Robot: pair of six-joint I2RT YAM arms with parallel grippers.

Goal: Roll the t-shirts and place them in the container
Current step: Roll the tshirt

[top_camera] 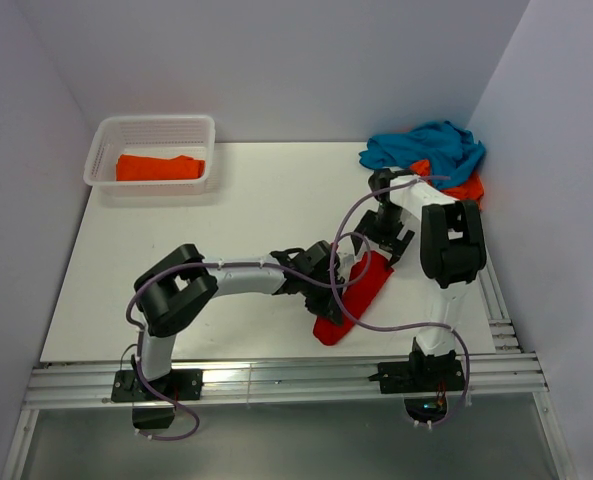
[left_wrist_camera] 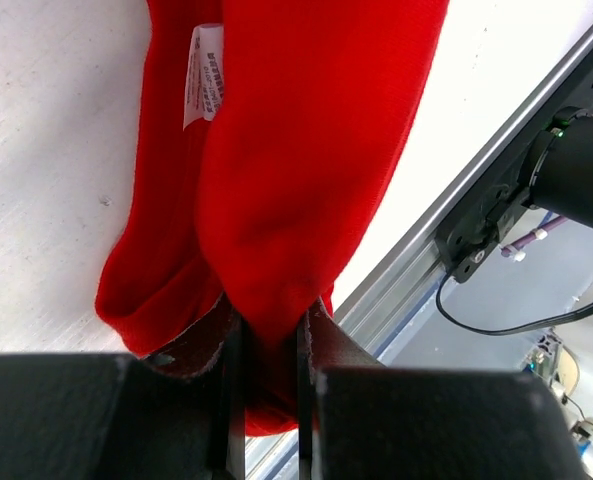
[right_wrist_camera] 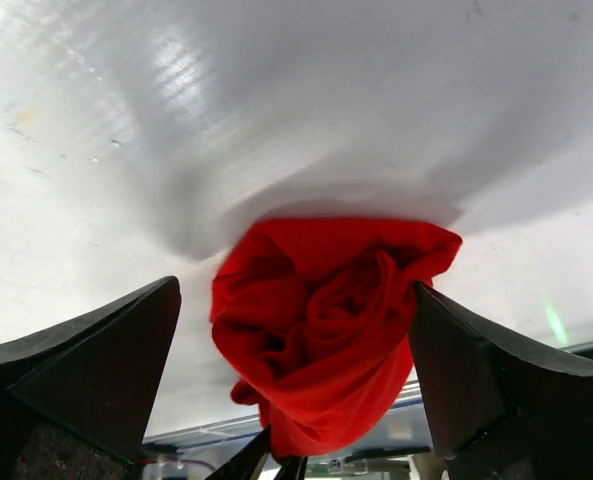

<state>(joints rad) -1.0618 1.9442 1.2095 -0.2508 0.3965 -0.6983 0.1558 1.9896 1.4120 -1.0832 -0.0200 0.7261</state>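
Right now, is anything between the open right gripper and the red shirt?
Nothing visible. One end of the rolled red shirt sits uncovered between the open jaws of the right gripper. The left gripper pinches the shirt further along.

Overhead view far; wrist views close, sharing red t-shirt (right_wrist_camera: 326, 320).

The left gripper (left_wrist_camera: 268, 338) pinches the bright red cotton t-shirt (left_wrist_camera: 306, 180), its white label (left_wrist_camera: 204, 75) showing, on the white table (left_wrist_camera: 46, 200)

White table (top_camera: 226, 235), pale lilac walls (top_camera: 276, 60), aluminium rail (top_camera: 296, 381) front.
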